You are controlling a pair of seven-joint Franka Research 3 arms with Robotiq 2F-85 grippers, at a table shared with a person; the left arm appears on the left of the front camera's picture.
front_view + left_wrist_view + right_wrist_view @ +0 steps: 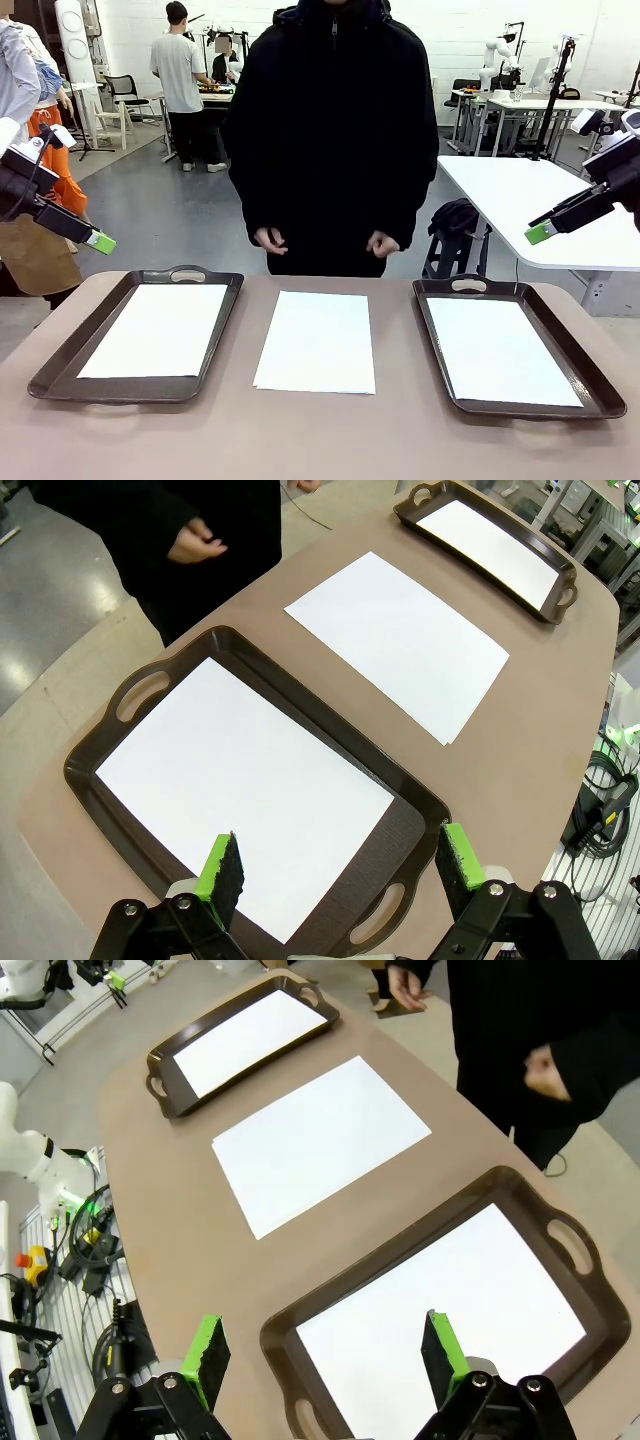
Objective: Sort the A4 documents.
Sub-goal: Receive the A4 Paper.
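Currently, the A4 documents are plain white, blank, flat rectangles at three locations. The left sheet (155, 330) lies inside the left tray (130, 390). The right sheet (500, 350) lies inside the right tray (568, 350). The centre stack (318, 340) lies on the bare table (320, 440) between the trays, touching neither. Each trayed sheet is smaller than its tray floor. Left gripper (340, 865) and right gripper (325, 1352): fingers spread, grasping nothing, raised above the table.

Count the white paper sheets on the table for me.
3. Left sheet lies in the left tray, middle sheet directly on the table between the trays, right sheet in the right tray. More may be stacked underneath, hidden.
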